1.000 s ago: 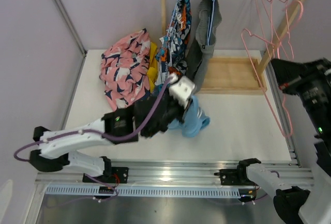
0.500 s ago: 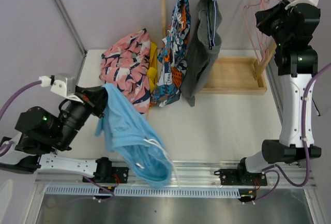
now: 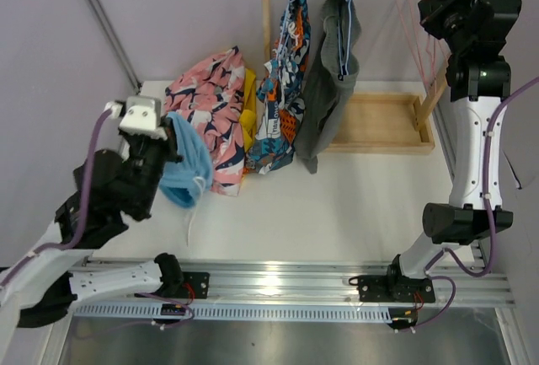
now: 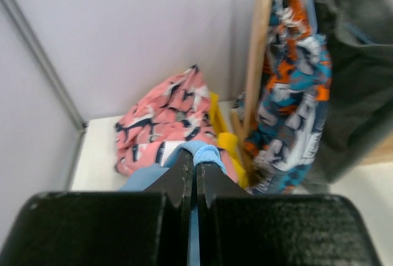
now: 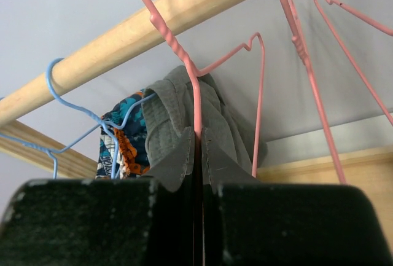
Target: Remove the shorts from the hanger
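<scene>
The left gripper (image 4: 196, 163) has its jaws pinched right down on the light blue soft fabric shorts (image 3: 187, 171). They droop off the fingers in a crumpled, floppy bunch over the left side of the smooth white table (image 3: 362, 205), with a thin white drawstring dangling below.

Just beside them, the pink shorts with the navy-white print (image 3: 206, 112) lie in a rumpled heap on the table. The plain yellow shorts (image 3: 248, 116) are tucked against that heap's right edge.

The blue-orange-white print shorts (image 3: 282, 87) and the thicker-looking grey shorts (image 3: 328, 87) hang side by side, long and limp. Both are on thin blue wire hangers (image 5: 73, 103) hooked over the round wooden rail (image 5: 153, 23).

Up near the rail's right end, the right gripper (image 5: 198, 146) is closed tight on the straight stem of a skinny pink wire hanger (image 5: 195, 88), and more pink wire loops hang next to it.
</scene>
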`<act>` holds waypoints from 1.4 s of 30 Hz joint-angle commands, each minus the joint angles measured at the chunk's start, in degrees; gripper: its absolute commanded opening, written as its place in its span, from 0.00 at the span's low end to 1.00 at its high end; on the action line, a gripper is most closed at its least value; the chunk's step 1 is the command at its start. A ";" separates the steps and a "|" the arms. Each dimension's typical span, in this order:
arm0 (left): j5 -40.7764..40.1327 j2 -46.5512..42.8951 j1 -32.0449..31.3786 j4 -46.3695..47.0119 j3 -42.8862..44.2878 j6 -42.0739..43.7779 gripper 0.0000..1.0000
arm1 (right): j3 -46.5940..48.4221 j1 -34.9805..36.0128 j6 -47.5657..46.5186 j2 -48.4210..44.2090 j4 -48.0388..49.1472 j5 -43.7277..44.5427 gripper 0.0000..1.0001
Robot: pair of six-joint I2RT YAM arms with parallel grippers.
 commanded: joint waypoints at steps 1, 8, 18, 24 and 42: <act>17.08 4.95 12.39 -2.33 4.88 -4.19 0.00 | 0.93 -0.22 0.12 0.58 2.94 -1.88 0.00; 33.10 18.12 34.45 -1.54 17.01 -6.13 0.00 | -9.34 -0.66 0.47 -5.20 6.36 -0.75 0.00; 48.06 54.43 54.16 -7.96 65.79 -9.47 0.00 | -23.32 -3.65 3.81 -15.05 8.83 -3.55 0.97; 47.55 63.58 56.81 -3.38 65.81 -9.47 0.06 | -30.61 -3.65 1.70 -23.39 8.73 -4.00 0.99; 46.84 37.62 54.00 5.66 18.39 -18.08 1.00 | -24.92 10.24 2.58 -17.27 15.24 -12.44 0.99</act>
